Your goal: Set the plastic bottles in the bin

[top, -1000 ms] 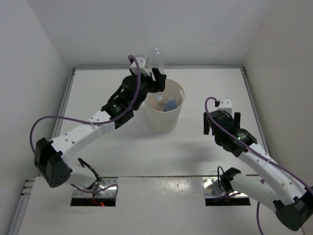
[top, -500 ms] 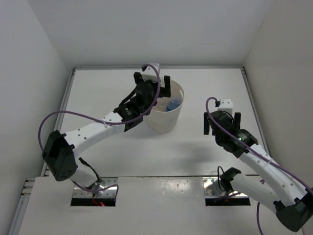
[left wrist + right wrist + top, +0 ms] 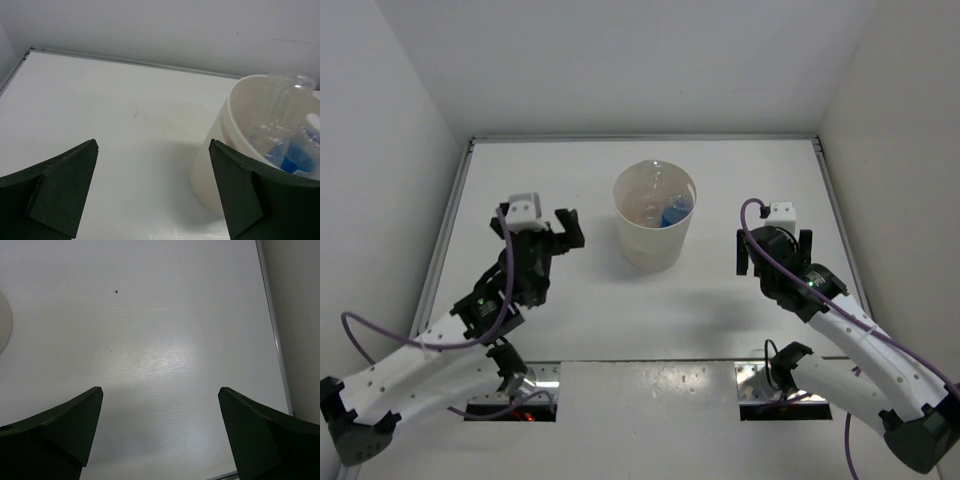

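Observation:
The cream-white bin (image 3: 651, 252) stands upright at the middle of the table. Inside it lie the plastic bottles: a clear one (image 3: 657, 187), a partly blue one (image 3: 673, 212) and an orange tint (image 3: 642, 211) beneath. My left gripper (image 3: 538, 228) hovers left of the bin, apart from it, open and empty. In the left wrist view the bin (image 3: 212, 175) sits at the right with the clear bottle (image 3: 280, 112) and the blue part of another showing; the left gripper (image 3: 153, 145) frames bare table. My right gripper (image 3: 773, 245) stays right of the bin, open and empty (image 3: 160, 390).
White walls close the table at the back and both sides, with a raised rail (image 3: 640, 138) along the far edge. A sliver of the bin (image 3: 4, 322) shows at the left of the right wrist view. Two dark cut-outs (image 3: 512, 395) lie by the arm bases.
My left gripper held a clear bottle over the bin, opened, and the bottle now lies in the bin. The left arm pulled back down and to the left. The right arm stayed still.

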### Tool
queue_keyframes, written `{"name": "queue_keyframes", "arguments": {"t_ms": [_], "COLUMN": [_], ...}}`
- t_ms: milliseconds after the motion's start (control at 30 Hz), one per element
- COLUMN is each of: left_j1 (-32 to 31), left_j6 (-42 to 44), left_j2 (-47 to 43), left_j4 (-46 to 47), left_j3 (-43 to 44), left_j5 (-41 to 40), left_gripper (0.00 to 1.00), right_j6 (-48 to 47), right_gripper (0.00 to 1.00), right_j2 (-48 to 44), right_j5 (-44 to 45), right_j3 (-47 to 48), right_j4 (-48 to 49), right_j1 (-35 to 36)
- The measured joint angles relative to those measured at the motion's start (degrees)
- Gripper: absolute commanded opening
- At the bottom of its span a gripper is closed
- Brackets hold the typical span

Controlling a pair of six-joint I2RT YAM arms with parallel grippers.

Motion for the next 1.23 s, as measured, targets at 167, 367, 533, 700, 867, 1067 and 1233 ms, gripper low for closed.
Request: {"name": "queue_keyframes", "arguments": {"t_ms": [167, 367, 533, 700, 867, 1067, 1233], "left_j1": [1.25, -1.81, -4.13, -4.33, -4.37, -4.37, -4.37], "left_j6": [-0.72, -1.64, -2.23, -2.47, -3.10, -4.13, -4.28], "left_j2": [-10.43, -12.07, -10.88, -7.80, -7.67, -9.31, -9.31], "left_j4": [-3.23, -6.75, -5.57, -5.70, -6.47, -6.54, -6.56], "left_j3": [-12.66, -17.75, -17.77, -17.75, -17.75, -17.75, -17.75], "left_j5": [0.17, -2.40, -3.87, -4.46, -4.90, -5.40, -5.60], "left_gripper": [1.00, 1.00, 1.00, 1.00, 1.00, 1.00, 1.00], "right_j6": [0.00, 0.00, -0.20, -0.22, -0.90, -1.95, -1.95], "right_gripper": [1.00, 1.00, 1.00, 1.00, 1.00, 1.00, 1.00], "right_j2": [0.44, 0.50, 0.48, 0.48, -0.17, -0.98, -0.61], "right_j5": [0.00, 0.00, 0.00, 0.20, -1.09, -2.23, -2.78], "right_j3": [0.00, 0.00, 0.00, 0.00, -0.02, -0.02, -0.11], "right_j4": [0.00, 0.00, 0.00, 0.00, 0.20, 1.25, 1.22], "right_j1": [0.00, 0.00, 0.00, 0.02, 0.24, 0.46, 0.50]}}
